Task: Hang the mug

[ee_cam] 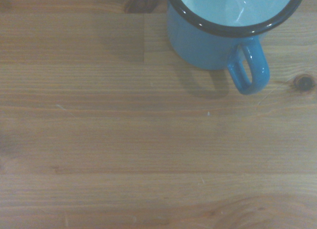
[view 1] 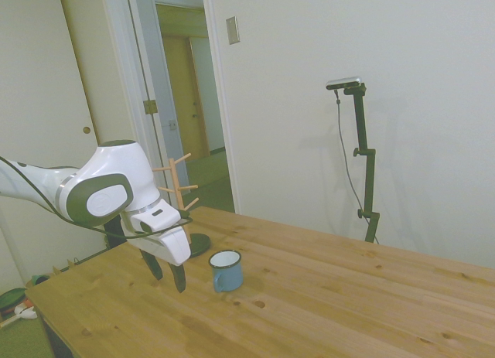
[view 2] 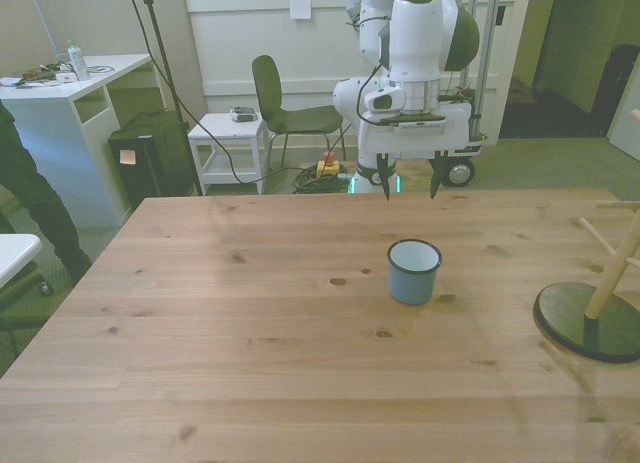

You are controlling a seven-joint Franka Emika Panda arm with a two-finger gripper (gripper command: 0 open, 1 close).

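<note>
The mug (view 2: 414,271) stood upright on the wooden table (view 2: 250,363), mouth up, its blue wall and white inside plain in the front view and its dark rim and side handle (ee_cam: 249,66) clear in the wrist view. Nothing touched the mug. The gripper (view 2: 409,179) hung above the table just behind the mug, toward the table's far edge, with its two dark fingers (view 1: 179,277) spread apart and pointing down, holding nothing; in the side view they stood beside the mug, clear of it. Well apart from the mug, toward the front view's right, stood the wooden mug tree (view 2: 612,273) on its dark round base (view 2: 585,323), pegs (view 1: 162,169) bare. Beyond the table, behind the mug, were a green chair (view 2: 285,108) and a white desk (view 2: 70,93).
</note>
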